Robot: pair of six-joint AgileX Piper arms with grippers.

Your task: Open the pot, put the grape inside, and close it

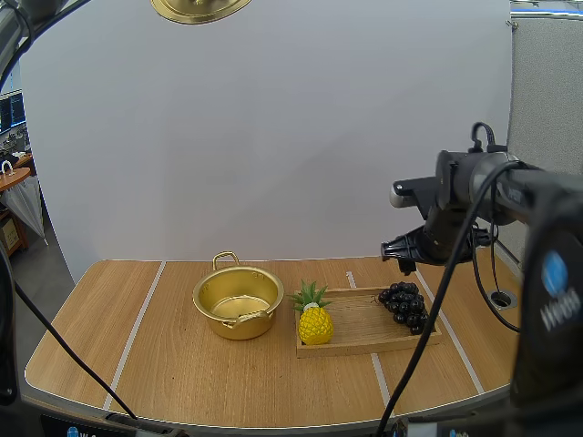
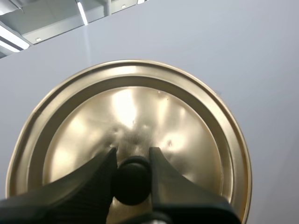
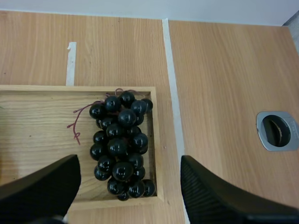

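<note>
Your right gripper (image 3: pixel 128 163) is closest to the lens: fingers spread wide, nothing between them, hanging over the bunch of grapes (image 3: pixel 120 144). The high view puts that gripper (image 1: pixel 401 250) above the right end of the wooden tray (image 1: pixel 364 349).

Surface: wooden table (image 1: pixel 182 382) with rounded corners, pale tape lines (image 1: pixel 137 328) running front to back, and one grey round fitting (image 1: pixel 501 298) set into the top near the right edge. A plain white screen (image 1: pixel 273 137) stands behind the table.

Count: one pot (image 1: pixel 239 330), one lid (image 1: pixel 200 7), one tray, one grape bunch (image 1: pixel 404 305), one toy pineapple (image 1: pixel 314 320).

Containers: the pot is gold and uncovered, its shiny inside showing, and it sits just left of the tray without touching it. The tray holds two things: the pineapple on its side at its left end, and the grapes lying at its right end against the rim, well apart from each other.

Your left gripper (image 2: pixel 132 154) is pinched on the lid's black knob (image 2: pixel 132 182), one fingertip on each side. The lid (image 2: pixel 140 107) hangs high above the table, off the pot.
</note>
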